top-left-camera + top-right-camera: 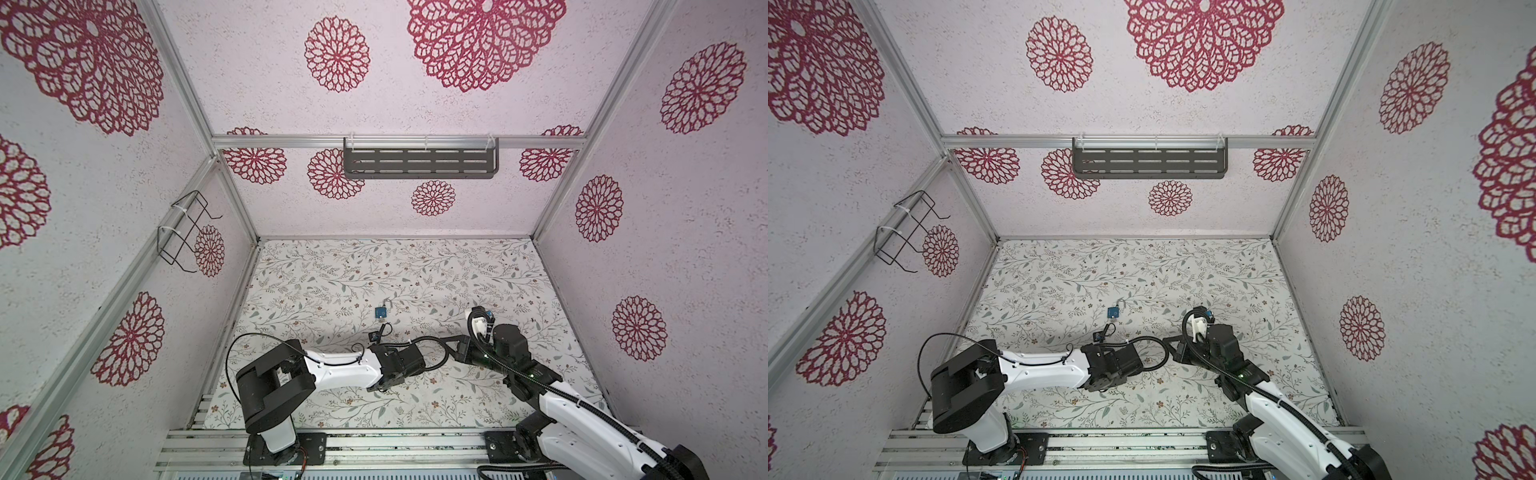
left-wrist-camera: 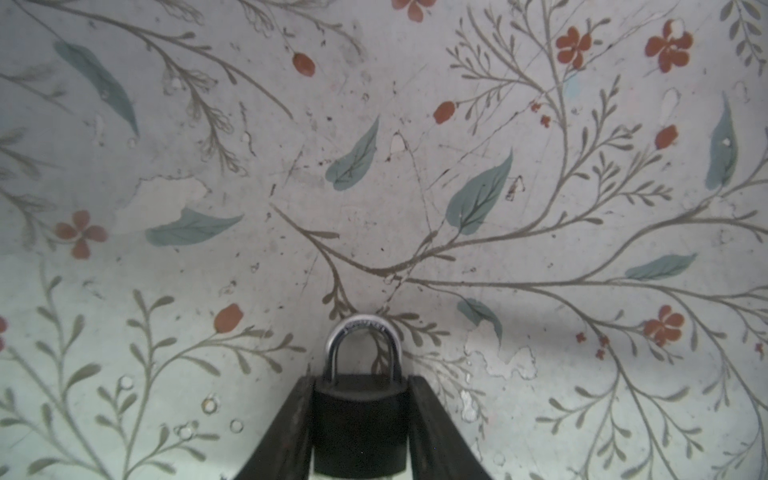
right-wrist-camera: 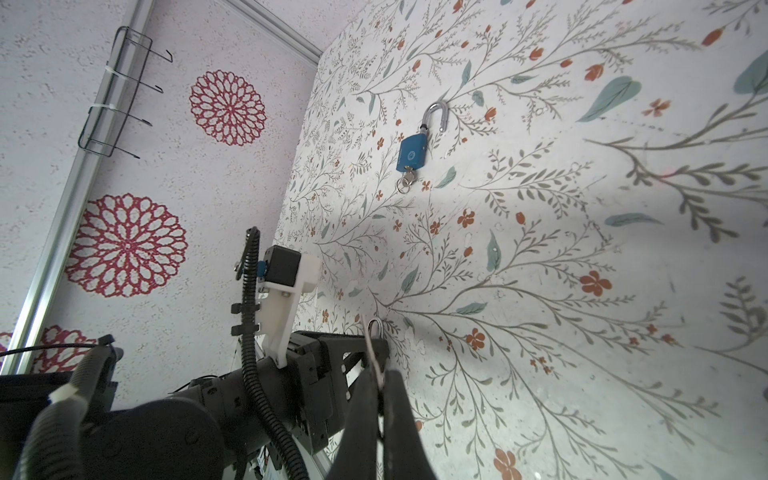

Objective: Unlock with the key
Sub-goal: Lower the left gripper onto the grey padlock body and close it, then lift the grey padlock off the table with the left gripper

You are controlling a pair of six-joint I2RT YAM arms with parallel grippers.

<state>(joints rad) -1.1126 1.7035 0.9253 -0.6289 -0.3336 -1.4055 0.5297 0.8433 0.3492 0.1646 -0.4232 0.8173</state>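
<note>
- L jaws pinch the black lock (image 2: 359, 419) by its two side edges, over the surface (image 2: 540, 249).
- Lock's long axis runs across the L jaws: shackle (image 2: 363, 345) out one side, keyhole end out the other, hidden.
- R jaws are pressed together on a thin pale strip, prob. the key (image 3: 372, 356). Its tip sits well above the shackle, not at it.
- Blue lock (image 3: 412, 151) lies open, well apart from the black lock. Prob. not your target.

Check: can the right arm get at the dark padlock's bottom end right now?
Probably yes: the left claw flanks the dark padlock, shackle pointing out one side, so its bottom end faces out the open side opposite.
</note>
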